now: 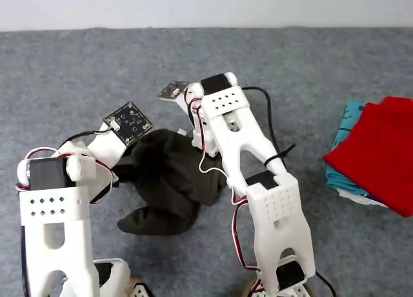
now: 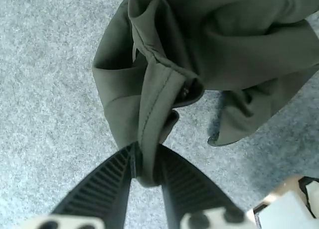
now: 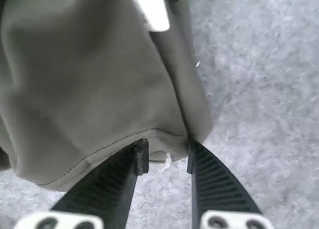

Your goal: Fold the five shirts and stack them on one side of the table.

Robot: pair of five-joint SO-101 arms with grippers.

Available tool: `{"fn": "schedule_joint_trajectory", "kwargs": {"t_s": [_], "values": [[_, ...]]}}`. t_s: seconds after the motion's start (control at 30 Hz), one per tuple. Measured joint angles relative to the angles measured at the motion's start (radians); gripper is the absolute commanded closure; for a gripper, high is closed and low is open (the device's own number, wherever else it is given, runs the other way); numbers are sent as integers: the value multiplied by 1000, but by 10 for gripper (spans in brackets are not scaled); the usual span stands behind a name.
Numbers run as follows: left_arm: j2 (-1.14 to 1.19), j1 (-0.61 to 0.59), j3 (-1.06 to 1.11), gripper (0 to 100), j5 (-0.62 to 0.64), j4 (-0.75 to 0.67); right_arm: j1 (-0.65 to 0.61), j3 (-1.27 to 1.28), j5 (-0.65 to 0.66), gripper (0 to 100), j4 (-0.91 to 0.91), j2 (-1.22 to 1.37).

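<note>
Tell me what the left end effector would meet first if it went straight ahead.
The dark olive shirt: the left end effector pinches one fold of it, and the bunched cloth lies directly ahead, though its depth is unclear.

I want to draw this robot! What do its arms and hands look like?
The arms are chunky white plastic with rows of little holes, black motor blocks and thin red, white and black cables. The left hand and the right hand each have two black ridged fingers on a white base. A small black circuit board sits by each wrist.
</note>
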Motion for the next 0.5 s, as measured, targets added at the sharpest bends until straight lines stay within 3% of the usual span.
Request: {"fn": "schedule_joint_trajectory", "kwargs": {"t_s": [0.5], "values": [[0, 0, 0, 985, 0, 0, -2, 0, 2, 859, -38, 74]]}}
